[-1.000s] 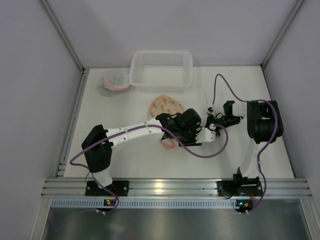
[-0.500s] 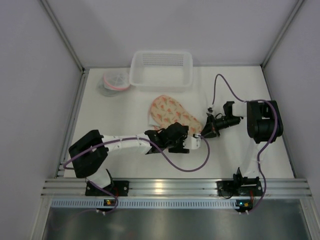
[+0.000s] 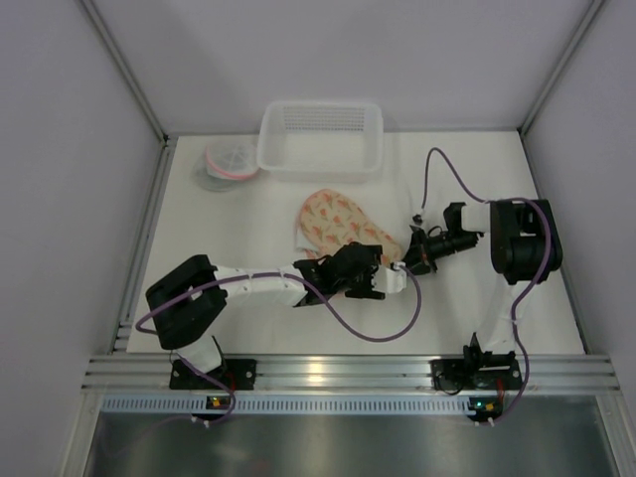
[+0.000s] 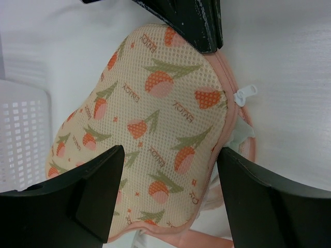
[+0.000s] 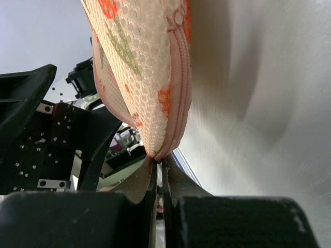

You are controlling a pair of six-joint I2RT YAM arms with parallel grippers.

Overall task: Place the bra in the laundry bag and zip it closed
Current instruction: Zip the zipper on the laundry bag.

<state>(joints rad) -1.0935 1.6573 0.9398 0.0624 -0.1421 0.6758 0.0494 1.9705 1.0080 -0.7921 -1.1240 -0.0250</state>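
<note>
**Bag pinched at one end, other pincer wide open**

The laundry bag lies flat on the white table, near the middle. It's a net bag w/ red fruit and green leaf pics and a pink edge.

R pincer is shut tight on the bag's pink edge, at the end nearest the R arm. In the R wrist view the two fingers meet right on that edge, w/ the zip seam running up from them.

L pincer hangs just over the bag's near end. It's wide open and holds nothing. In the L wrist view the bag shows between its two black fingers.

The white zip pull sticks out at the bag's side. Just below it the seam gapes a bit and sth white peeks out. Can't tell if that's the bra.

A white basket sits at the back of the table, apart from the bag. A round see-through mesh bag w/ a pink trim sits just L of the basket.
</note>
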